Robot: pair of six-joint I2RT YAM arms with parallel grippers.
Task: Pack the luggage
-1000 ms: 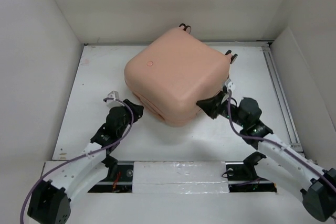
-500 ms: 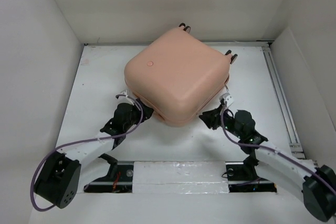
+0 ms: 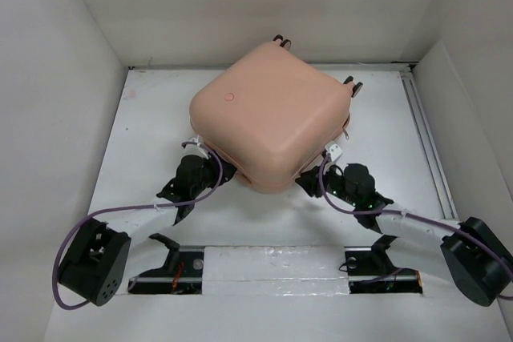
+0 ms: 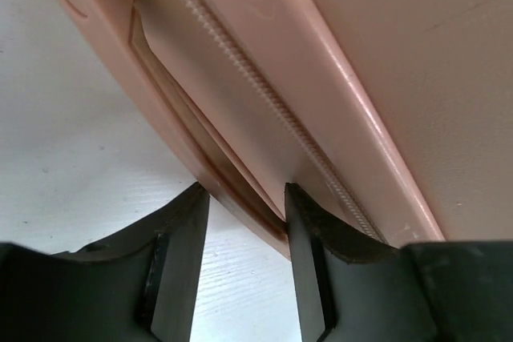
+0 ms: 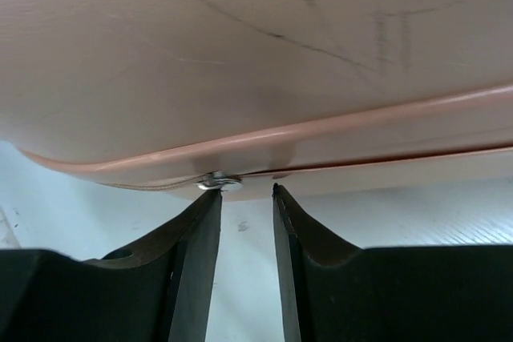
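The white counter (image 3: 144, 118) carries the suitcase (image 3: 268, 114), which lies shut around its middle. One corner points near, so each arm faces one near side. My left fingers (image 4: 180, 262) stand apart astride the lower shell's lip, just under the zipper (image 4: 264, 94), clamping nothing. I judge they are placed to work that seam open. My right fingers (image 5: 192, 262) are narrowly parted and empty, waiting below the seam beside a small metal stud (image 5: 218, 183), probably the zipper pull.

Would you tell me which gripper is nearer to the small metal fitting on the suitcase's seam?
Right. The right gripper has its open fingertips right by the metal fitting; the left gripper straddles the suitcase rim on the other near side.
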